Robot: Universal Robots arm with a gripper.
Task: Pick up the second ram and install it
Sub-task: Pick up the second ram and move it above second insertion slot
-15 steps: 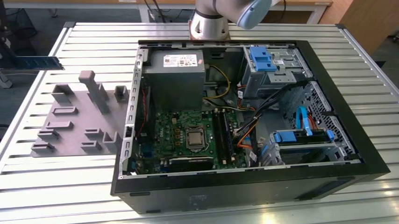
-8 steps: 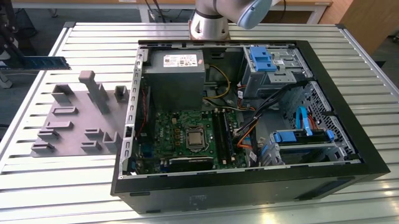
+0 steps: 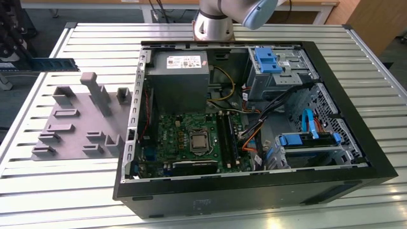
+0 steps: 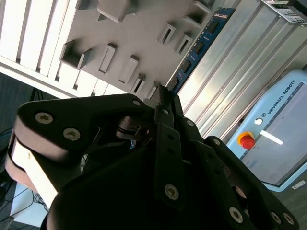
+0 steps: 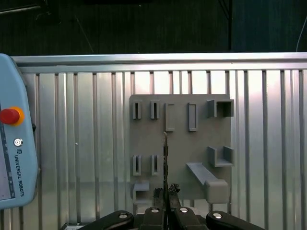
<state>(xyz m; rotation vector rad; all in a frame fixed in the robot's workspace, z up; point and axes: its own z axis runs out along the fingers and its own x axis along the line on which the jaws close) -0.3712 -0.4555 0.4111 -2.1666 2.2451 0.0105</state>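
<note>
The second ram (image 3: 56, 64) is a thin dark-blue stick held level in the air at the exterior view's left, above the table edge and the grey fixture plate (image 3: 76, 121). My gripper (image 3: 25, 62) is shut on the middle part of it. In the second wrist view the black fingers (image 4: 163, 103) clamp the ram (image 4: 199, 45), which reaches out over the fixture plate (image 4: 139, 28). The first wrist view shows the ram (image 5: 165, 158) edge-on, rising from my gripper (image 5: 167, 195) over the plate (image 5: 180, 143). The motherboard's memory slots (image 3: 228, 136) lie inside the open computer case (image 3: 343, 176).
The case holds a grey power supply (image 3: 178, 78), light-blue drive brackets (image 3: 267, 59), cables and a bare processor (image 3: 199, 140). Upright holders stand on the fixture plate. A teach pendant (image 5: 14, 143) lies on the slatted metal table (image 5: 86, 143). The arm's base (image 3: 213, 24) stands behind the case.
</note>
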